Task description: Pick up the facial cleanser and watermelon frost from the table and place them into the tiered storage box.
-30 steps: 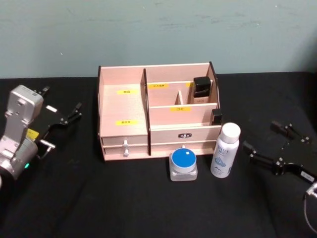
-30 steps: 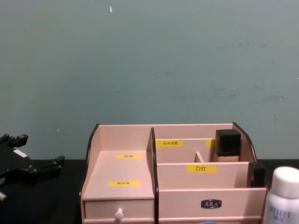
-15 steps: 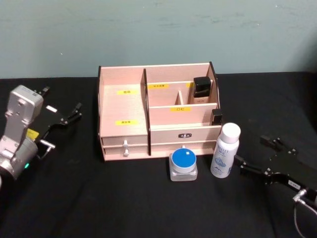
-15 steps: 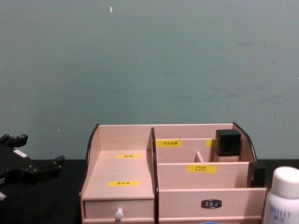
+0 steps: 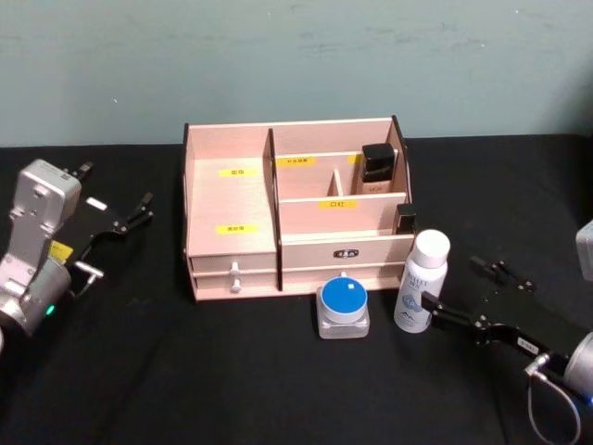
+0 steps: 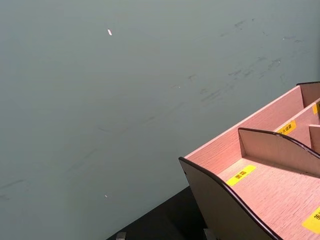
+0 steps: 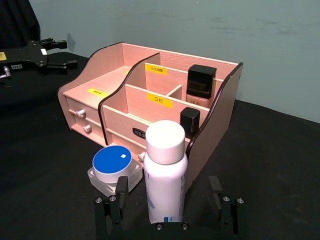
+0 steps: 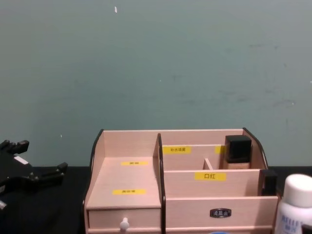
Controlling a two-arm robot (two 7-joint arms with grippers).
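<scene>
- I want my right gripper (image 5: 451,283) level, its jaws wide apart, closing only once the pads reach mid-body, so the tall bottle won't tip.
- The facial cleanser (image 7: 165,170) stands upright on the table, centred between those fingers and unclamped, just before the tiered storage box (image 5: 232,199).
- My left gripper (image 5: 116,184) sits spread, parked far left.

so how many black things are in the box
2: a black-capped bottle in the back right compartment, a smaller black item at the middle tier's right end; others may be hidden.
</scene>
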